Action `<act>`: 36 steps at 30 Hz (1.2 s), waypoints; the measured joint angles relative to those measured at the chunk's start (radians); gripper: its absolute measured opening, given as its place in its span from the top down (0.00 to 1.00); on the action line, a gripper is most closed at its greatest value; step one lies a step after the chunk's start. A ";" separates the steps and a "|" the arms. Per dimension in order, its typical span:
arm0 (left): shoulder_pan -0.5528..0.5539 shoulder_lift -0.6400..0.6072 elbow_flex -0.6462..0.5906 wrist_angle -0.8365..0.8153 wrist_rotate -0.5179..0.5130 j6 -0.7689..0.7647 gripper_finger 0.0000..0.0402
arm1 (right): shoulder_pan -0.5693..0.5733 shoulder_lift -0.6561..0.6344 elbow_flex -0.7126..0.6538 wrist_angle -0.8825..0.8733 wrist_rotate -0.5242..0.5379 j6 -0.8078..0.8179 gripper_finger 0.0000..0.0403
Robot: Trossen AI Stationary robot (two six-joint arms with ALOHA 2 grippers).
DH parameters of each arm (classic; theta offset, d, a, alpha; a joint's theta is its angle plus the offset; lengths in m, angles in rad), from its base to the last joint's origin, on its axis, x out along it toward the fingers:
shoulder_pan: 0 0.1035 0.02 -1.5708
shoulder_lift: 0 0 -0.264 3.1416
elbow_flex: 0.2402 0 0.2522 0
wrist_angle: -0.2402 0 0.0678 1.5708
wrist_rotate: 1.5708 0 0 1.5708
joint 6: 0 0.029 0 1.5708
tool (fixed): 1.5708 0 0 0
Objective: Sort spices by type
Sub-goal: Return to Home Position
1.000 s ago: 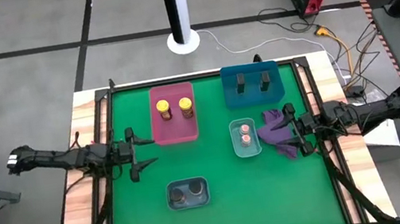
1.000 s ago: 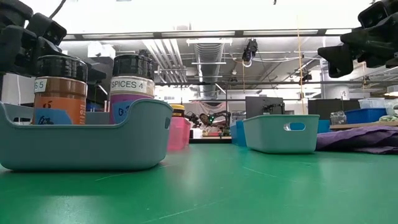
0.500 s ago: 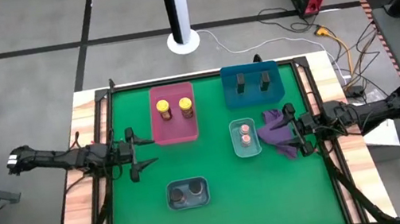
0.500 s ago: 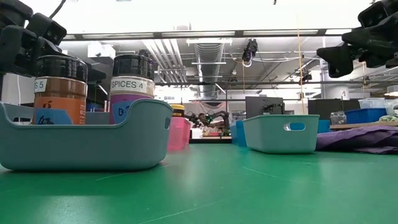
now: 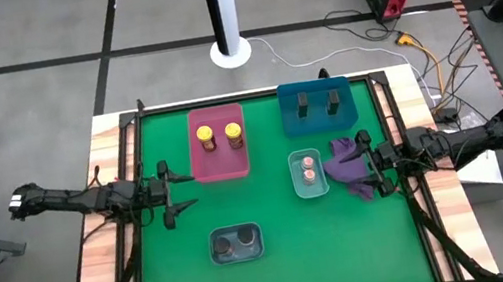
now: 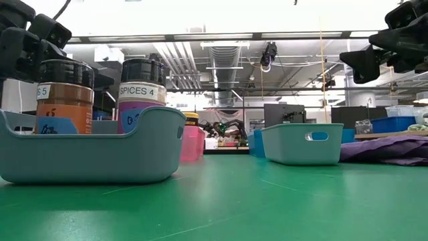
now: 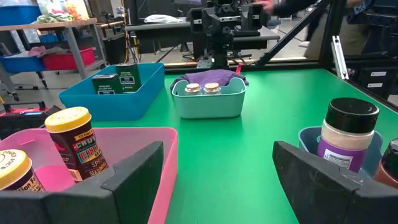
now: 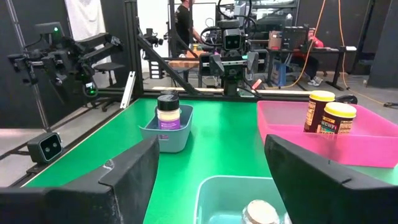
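Observation:
Two yellow-lidded jars (image 5: 220,137) stand in the pink tray (image 5: 222,166) at the far left. Two slim dark boxes (image 5: 317,102) stand in the blue tray (image 5: 320,120) at the far right. Two tiny pinkish jars (image 5: 309,168) sit in the pale tray (image 5: 311,189). Two round dark-lidded jars (image 5: 234,244) stand in the grey tray (image 5: 239,257) near the front. My left gripper (image 5: 170,187) hovers open at the mat's left side, level. My right gripper (image 5: 366,163) hovers open at the right side, above the edge of the purple cloth (image 5: 344,163). Nothing is between either pair of fingers.
The purple cloth lies crumpled between the pale tray and my right gripper. Open green mat (image 5: 272,208) stretches between the trays and along the near edge. A white pole (image 5: 223,14) stands beyond the far edge. Metal frame bars (image 5: 130,140) run along the table's sides.

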 joint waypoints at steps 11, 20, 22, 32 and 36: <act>0.000 0.000 0.000 0.000 0.000 0.000 0.29 | 0.000 0.000 0.000 0.000 0.000 0.000 0.25; 0.000 0.000 0.000 0.000 0.000 0.000 0.29 | 0.000 0.000 0.000 0.000 0.000 0.000 0.21; 0.000 0.000 0.000 0.000 0.000 0.000 0.29 | 0.000 0.000 0.000 0.000 0.000 0.000 0.20; 0.000 0.000 0.000 0.000 0.000 0.000 0.29 | 0.000 0.000 0.000 0.000 0.000 0.000 0.17; 0.000 0.000 0.000 0.000 0.000 0.000 0.29 | 0.000 0.000 0.000 0.000 0.000 0.000 0.16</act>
